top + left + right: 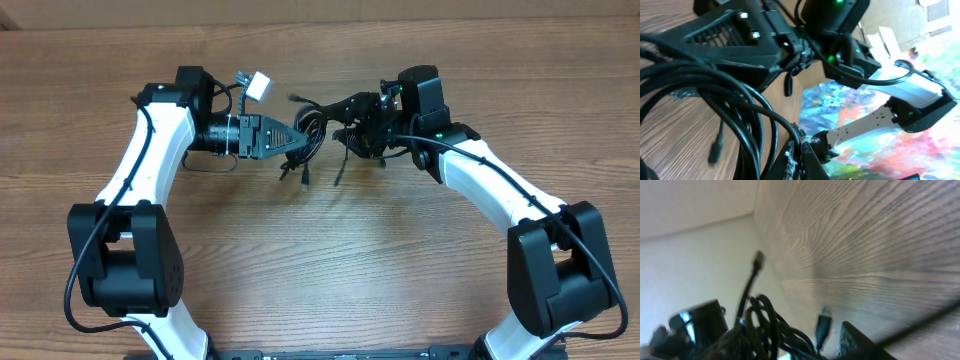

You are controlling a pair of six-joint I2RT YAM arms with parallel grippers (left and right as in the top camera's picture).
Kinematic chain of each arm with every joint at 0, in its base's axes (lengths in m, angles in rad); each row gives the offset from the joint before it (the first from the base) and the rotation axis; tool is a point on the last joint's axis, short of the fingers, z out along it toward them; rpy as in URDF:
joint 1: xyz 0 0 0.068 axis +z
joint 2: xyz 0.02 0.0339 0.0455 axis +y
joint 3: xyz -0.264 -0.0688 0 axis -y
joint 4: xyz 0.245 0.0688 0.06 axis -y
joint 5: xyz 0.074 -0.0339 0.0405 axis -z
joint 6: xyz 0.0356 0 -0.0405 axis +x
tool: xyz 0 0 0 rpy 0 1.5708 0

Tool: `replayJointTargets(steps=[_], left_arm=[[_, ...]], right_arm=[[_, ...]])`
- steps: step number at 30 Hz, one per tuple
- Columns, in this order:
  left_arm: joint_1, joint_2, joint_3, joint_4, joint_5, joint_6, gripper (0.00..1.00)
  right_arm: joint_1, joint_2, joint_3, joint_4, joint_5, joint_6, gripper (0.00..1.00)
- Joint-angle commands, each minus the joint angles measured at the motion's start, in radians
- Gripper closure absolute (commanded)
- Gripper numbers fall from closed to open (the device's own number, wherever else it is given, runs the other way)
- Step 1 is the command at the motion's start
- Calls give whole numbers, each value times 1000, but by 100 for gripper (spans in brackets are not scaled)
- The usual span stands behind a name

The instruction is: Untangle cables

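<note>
Dangling cables (311, 135), table (330, 260) edges well apart

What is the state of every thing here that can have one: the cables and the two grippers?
cables: tangled in one bunch, plug ends hanging loose.
left gripper: shut on the cables.
right gripper: at the bunch; open or gripping, unclear.

The cables (316, 128) have the left gripper (298, 141) tight against one side and the right gripper (342, 126) tight against the other side, so nothing can pass there, but the bare table (330, 250) is open on the robot's side of the cables and on the far side too.
</note>
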Motion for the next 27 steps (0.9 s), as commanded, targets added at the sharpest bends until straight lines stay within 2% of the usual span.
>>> replayJointTargets(steps=[1,11,15,16,17,23,27], left_arm=[[-20,-27,-4,-3,74,42,96],[-83,-27,-4,-6,58,69,96],[-81,-27,-4,-6,42,71,96],[-76,-27,-4,-6,30,71,96],[-71,-27,-4,-6,10,71,96],[-46,-27,-4,9,-277,48,96],[-53,-27,-5,45,-506,-102,96]], right_arm=[[0,-3,8,13,48,94,50],[6,-3,8,48,-6,117,50],[2,-3,8,23,3,54,86],[-2,-3,8,12,7,22,94],[-7,-3,8,-5,7,-13,96],[-18,-3,8,-172,59,-184,96],[0,-3,8,-278,148,-236,96]])
